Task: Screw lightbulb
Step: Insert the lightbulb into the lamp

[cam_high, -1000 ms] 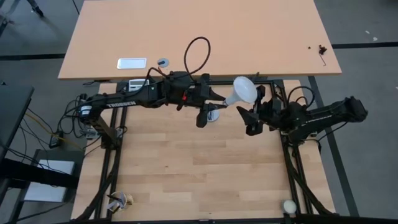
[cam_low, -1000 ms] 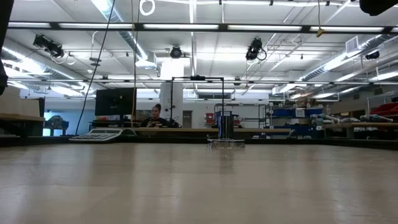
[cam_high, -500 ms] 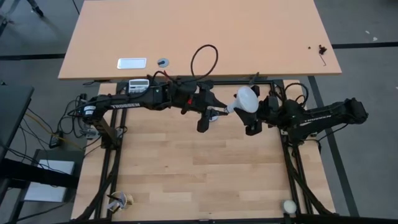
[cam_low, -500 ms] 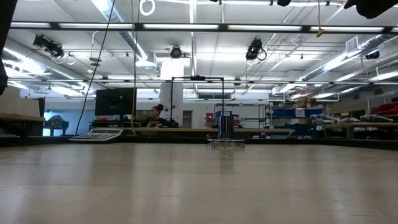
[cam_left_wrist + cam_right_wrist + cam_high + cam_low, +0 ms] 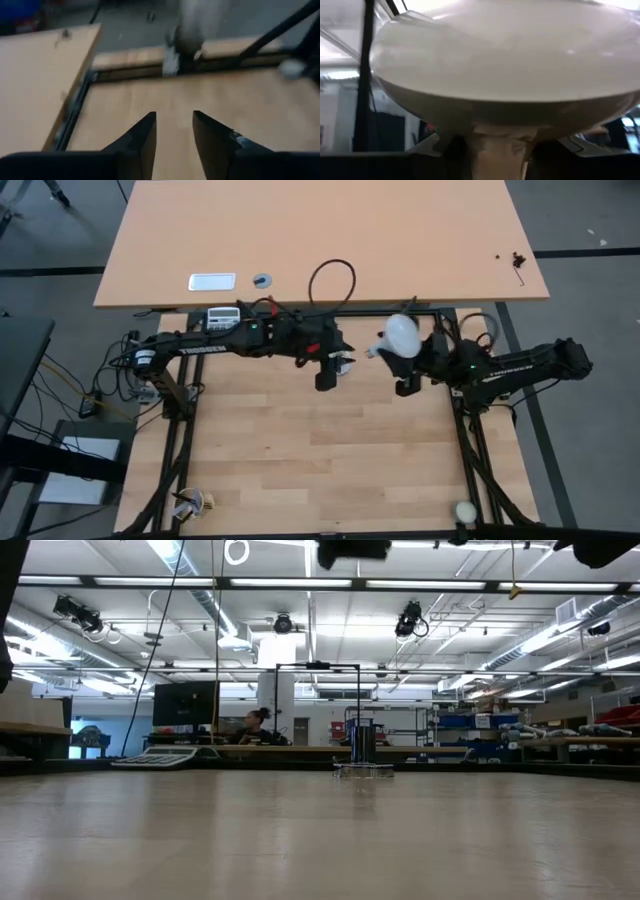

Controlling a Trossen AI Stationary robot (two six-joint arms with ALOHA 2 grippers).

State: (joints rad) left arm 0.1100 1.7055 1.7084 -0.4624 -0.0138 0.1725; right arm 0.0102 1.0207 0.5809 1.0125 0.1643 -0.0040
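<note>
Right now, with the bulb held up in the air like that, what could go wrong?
The right gripper holds the lightbulb above the table; if the grip slips, it could fall and break. The left gripper, open and empty, sits close beside it, so the arms might collide. No socket can be made out, so alignment is uncertain.

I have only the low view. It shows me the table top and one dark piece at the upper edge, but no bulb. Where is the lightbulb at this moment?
Observer: The lightbulb is off the table, between the two arms. The right gripper is shut on its narrow neck.
Operator: And the left gripper, does it hold the bulb too?
Observer: No. The left gripper is open and empty, and it points toward the bulb from the other side.
</note>
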